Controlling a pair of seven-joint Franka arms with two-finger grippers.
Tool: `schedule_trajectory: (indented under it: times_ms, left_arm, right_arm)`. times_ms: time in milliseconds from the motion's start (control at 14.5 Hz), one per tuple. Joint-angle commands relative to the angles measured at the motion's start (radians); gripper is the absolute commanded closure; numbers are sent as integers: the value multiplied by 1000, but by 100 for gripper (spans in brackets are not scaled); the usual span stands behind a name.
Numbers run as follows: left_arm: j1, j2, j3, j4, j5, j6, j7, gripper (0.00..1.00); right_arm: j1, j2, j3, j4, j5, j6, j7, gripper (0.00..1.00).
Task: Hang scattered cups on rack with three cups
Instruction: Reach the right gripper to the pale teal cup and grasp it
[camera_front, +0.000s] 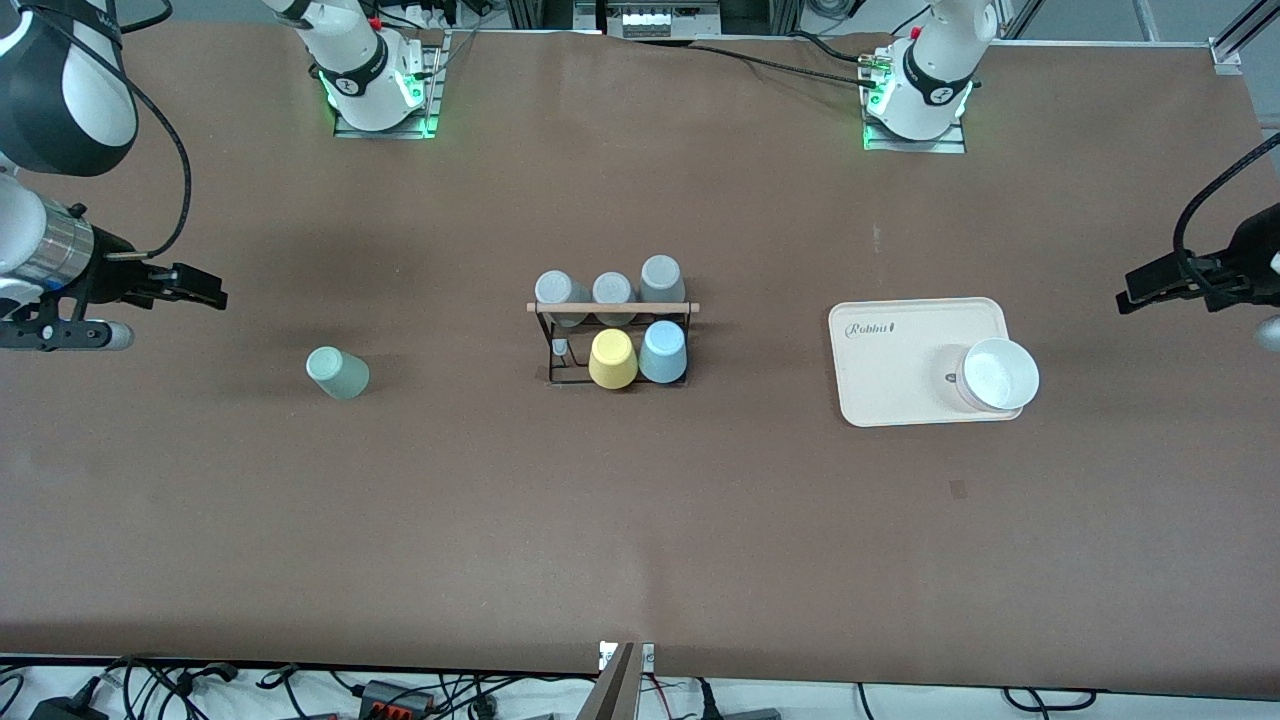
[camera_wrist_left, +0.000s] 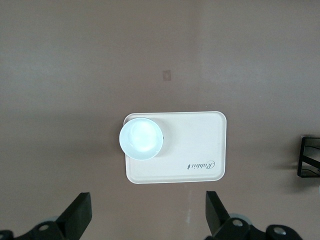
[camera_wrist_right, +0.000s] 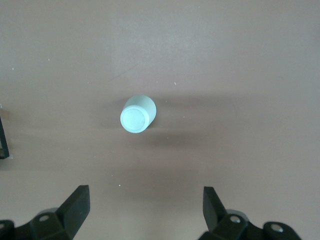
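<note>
Below the spread right pincer (camera_wrist_right: 145, 210), the mint cup (camera_wrist_right: 137, 114) stands inverted, untouched.

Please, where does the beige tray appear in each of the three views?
Front view: beige tray lies on the table toward the left arm's end, beside the rack.
Left wrist view: tray at centre, below the open left gripper.
Right wrist view: not in it.
Shared landmark: the white cup on the tray.
</note>
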Motion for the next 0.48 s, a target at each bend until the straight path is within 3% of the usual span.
schedule_trajectory:
  times_ms: [0,207,415]
  left_arm:
    - [5,-34,-9,-24,-1,-5,40,0]
    - [1,-32,-14,-4,8,-31,54,0]
    - [2,-27,-8,18,51,-36,57,0]
  right_arm:
    - [33,-9,4,-36,-22,30,8,0]
    - [39,-10,4,-92,-29,87,15,0]
    - [39,-10,4,-216,-29,235,15,0]
